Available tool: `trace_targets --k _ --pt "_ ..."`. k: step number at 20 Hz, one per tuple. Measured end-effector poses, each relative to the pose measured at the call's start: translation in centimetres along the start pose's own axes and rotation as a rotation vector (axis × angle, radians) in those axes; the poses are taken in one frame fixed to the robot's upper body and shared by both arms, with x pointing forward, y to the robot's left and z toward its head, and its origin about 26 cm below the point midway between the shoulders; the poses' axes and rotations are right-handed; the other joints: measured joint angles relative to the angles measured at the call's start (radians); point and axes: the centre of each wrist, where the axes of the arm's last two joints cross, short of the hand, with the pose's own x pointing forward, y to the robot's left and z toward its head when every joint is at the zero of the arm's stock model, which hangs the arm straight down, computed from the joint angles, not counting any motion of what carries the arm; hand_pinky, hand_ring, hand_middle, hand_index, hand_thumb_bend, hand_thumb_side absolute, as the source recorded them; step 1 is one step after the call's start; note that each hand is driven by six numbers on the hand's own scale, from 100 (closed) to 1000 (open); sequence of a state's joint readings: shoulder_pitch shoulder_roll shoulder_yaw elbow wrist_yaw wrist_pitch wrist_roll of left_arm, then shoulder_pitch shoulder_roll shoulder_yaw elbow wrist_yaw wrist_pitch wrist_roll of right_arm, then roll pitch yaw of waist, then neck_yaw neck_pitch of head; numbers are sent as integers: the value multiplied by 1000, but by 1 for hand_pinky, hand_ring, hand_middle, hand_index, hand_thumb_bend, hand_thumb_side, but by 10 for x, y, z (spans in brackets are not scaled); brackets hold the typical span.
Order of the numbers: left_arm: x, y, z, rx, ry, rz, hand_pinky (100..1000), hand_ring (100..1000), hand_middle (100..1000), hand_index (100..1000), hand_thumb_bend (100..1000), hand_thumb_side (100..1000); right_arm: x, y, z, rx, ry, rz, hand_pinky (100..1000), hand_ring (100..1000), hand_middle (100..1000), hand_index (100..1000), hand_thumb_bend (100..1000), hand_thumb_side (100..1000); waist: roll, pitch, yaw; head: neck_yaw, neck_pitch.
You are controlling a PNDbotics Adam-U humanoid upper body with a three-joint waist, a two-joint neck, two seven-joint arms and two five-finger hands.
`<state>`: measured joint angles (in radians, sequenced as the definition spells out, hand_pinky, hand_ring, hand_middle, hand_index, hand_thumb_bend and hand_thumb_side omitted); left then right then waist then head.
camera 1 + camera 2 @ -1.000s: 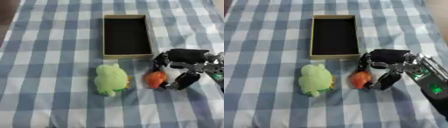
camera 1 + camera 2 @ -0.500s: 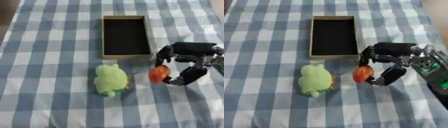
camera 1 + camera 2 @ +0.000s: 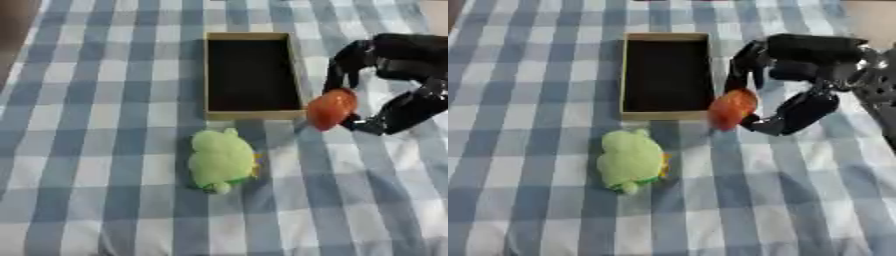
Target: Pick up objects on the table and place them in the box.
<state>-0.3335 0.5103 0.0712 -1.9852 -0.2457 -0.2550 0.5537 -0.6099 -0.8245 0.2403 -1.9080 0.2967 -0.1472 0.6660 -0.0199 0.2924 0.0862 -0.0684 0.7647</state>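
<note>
So my right hand (image 3: 389, 65) pinches the orange ball (image 3: 332, 108) beside the empty box (image 3: 251, 35) (green toy (image 3: 220, 160) left, beyond my fingertips).

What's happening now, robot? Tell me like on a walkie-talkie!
Right hand pinching orange ball, lifted beside the box corner. Left hand out of view. Box empty. Green plush on the cloth, not in the way.

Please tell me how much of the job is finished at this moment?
Done: nothing; the box looks empty. In hand: the right hand pinches the orange object between fingers and thumb, beside the box's near right corner. Left: putting it in, then the green plush toy lying on the checked cloth.
</note>
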Motion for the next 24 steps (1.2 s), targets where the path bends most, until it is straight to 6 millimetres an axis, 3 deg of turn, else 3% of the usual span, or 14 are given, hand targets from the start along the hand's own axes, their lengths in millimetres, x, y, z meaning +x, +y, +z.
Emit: trace_targets --k 6,12,19,24 --pt "0 0 0 -2 -1 2 837 818 719 837 124 695 -13 -26 -16 -45 32 15 468 614 563 667 206 106 2 1 8 -15 0" --pt "0 -1 0 -5 -1 6 837 818 719 836 122 695 -37 -35 -40 -46 96 -31 458 613 559 663 203 119 3 7 20 -28 0" --pt "1 -2 -2 -8 -6 17 837 819 719 836 121 697 -61 -30 -77 -13 156 -70 473 617 560 662 204 154 6 13 32 -47 0" --pt "1 -4 -1 -5 -2 24 837 819 719 836 119 698 -82 -9 -101 22 210 -92 479 619 558 659 215 171 7 17 38 -56 0"
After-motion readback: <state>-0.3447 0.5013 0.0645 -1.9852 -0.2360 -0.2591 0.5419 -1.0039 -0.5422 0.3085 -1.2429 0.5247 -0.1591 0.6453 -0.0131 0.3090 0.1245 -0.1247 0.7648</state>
